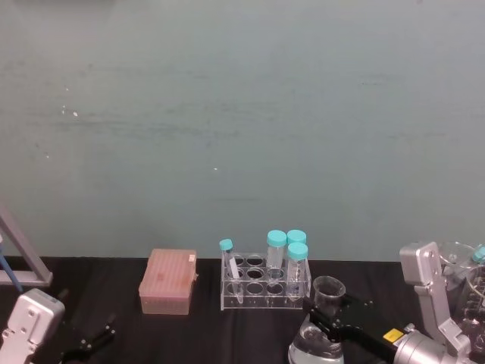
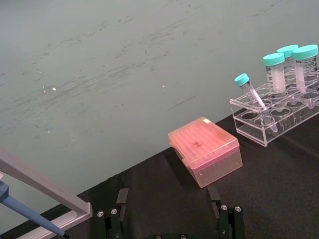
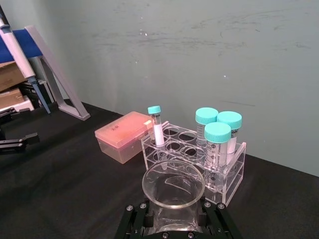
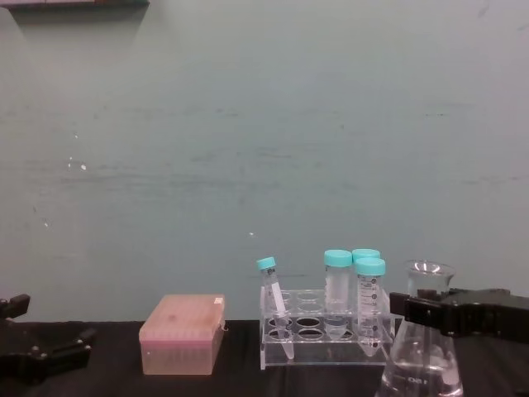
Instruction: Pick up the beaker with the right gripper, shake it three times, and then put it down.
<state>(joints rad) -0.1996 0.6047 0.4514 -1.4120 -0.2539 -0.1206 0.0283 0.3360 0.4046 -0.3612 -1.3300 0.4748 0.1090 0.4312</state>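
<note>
Beaker (image 4: 420, 347) gripped at its neck by the right pincer (image 4: 430, 312), near the table's (image 1: 114, 288) right front.
Just behind it stands the clear tube rack (image 1: 261, 287) with teal-capped tubes (image 1: 297, 262); a pink tip box (image 1: 168, 282) sits farther left. The left pincer (image 1: 89, 343) rests low at the left, fingers spread apart.
</note>
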